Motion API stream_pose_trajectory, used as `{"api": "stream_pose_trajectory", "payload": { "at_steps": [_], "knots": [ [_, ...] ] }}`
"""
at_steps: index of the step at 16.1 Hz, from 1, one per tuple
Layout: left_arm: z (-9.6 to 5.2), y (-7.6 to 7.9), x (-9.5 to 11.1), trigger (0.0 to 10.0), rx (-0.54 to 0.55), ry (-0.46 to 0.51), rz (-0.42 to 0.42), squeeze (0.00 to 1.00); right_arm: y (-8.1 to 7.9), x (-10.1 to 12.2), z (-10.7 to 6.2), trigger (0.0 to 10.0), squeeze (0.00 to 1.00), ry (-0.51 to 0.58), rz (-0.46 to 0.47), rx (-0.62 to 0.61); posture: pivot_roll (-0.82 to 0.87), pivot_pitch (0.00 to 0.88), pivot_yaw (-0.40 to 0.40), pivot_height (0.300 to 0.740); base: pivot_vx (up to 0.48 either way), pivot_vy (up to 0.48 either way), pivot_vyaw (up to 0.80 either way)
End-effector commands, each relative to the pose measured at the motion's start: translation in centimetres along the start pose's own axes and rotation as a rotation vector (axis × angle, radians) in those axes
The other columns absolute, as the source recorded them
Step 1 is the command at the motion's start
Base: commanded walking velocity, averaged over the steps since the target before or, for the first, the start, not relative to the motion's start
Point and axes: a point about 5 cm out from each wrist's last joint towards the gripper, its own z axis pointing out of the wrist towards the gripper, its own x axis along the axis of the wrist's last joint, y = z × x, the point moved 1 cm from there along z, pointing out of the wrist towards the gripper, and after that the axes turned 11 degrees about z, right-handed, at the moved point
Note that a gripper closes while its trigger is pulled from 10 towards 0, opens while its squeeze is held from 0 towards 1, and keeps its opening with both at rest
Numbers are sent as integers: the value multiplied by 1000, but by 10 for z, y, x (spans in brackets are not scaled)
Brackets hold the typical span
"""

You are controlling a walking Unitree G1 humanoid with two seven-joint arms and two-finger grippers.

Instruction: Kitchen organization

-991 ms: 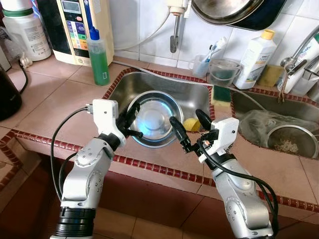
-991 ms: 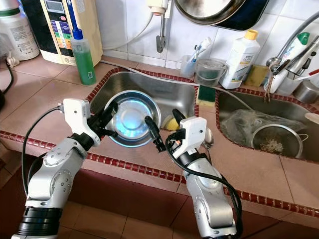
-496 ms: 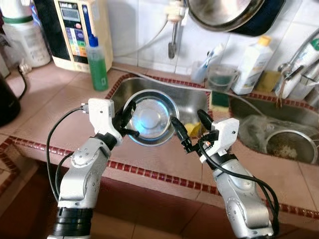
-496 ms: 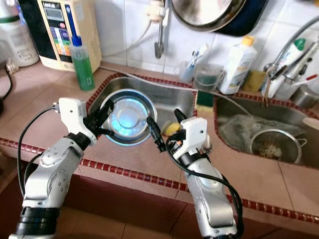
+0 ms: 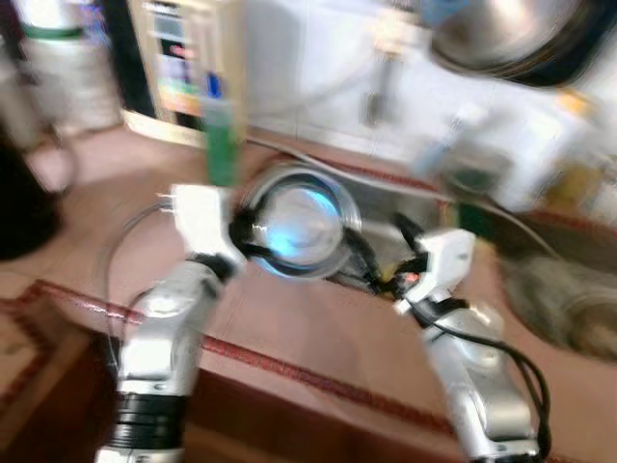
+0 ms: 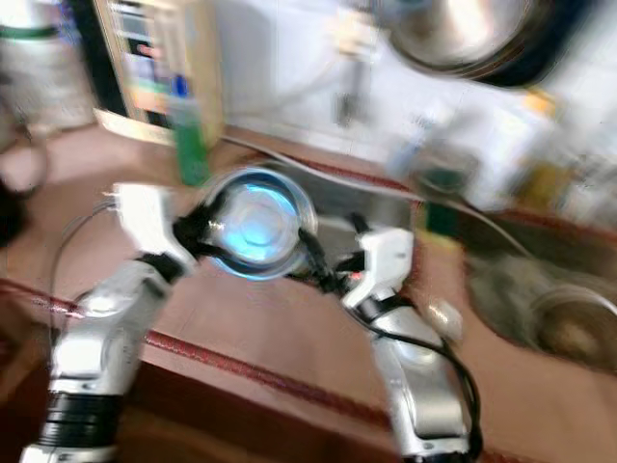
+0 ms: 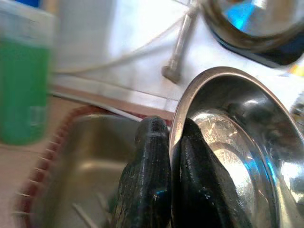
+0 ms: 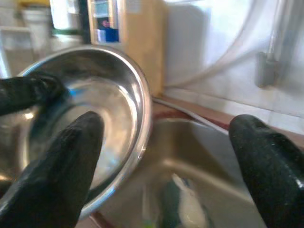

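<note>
Head views are motion-blurred. Centre of frame, the left gripper [image 5: 249, 234] pinches the rim of a steel bowl [image 5: 301, 224], holding it tilted w/ its inside facing the camera, above the near edge of the sink basin [image 7: 85, 156]. In the left wrist view the two black fingers [image 7: 147, 185] sit pressed together w/ the bowl's rim clamped between them, one inside the bowl, one outside.

The right gripper [image 5: 371, 262] is just right of the bowl at mid-frame, its fingers spread wide apart, holding nothing. In the right wrist view one finger [image 8: 57, 175] lies in front of the bowl's wall and the other is well off to the side; can't tell whether the near one touches the bowl.

A green bottle [image 5: 220, 143] stands on the tiled counter [image 5: 289, 328] upper left of the bowl, in front of a beige appliance [image 5: 188, 58] against the wall. A large pan [image 5: 511, 39] hangs at upper right. The rest of the right side is too blurred to name.
</note>
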Motion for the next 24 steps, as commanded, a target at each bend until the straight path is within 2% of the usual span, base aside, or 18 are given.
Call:
{"api": "stream_pose_trajectory", "payload": {
  "at_steps": [1, 6, 13, 14, 21, 24],
  "knots": [
    [-4, -11, 4, 10000, 30, 10, 17, 0, -8, 2, 5, 10000, 0, 13, 7, 26, -24, 0, -66, 740, 405, 0, 0],
    [-2, -8, 3, 10000, 30, -7, -38, 0, -6, -3, 6, 10000, 0, -13, 22, 6, -21, 0, -65, 740, 80, 0, -246],
    [-4, -4, 0, 10000, -15, -23, 32, 0, -6, -5, 6, 10000, 0, -25, 28, 0, -22, 0, -60, 740, 0, 0, -697],
    [-5, -2, -3, 10000, -34, -36, 75, 0, -5, -5, 6, 10000, 0, -26, 27, -2, -22, 0, -60, 740, 0, 0, -656],
    [-5, -2, -9, 10000, -54, -74, 113, 0, -5, -7, 7, 10000, 0, -32, 33, -3, -20, 0, -58, 740, 0, 0, -654],
    [-5, 1, -12, 10000, -79, -88, 156, 0, -6, -7, 7, 10000, 0, -23, 33, -2, -20, 0, -54, 740, 0, 0, -646]
  ]
}}
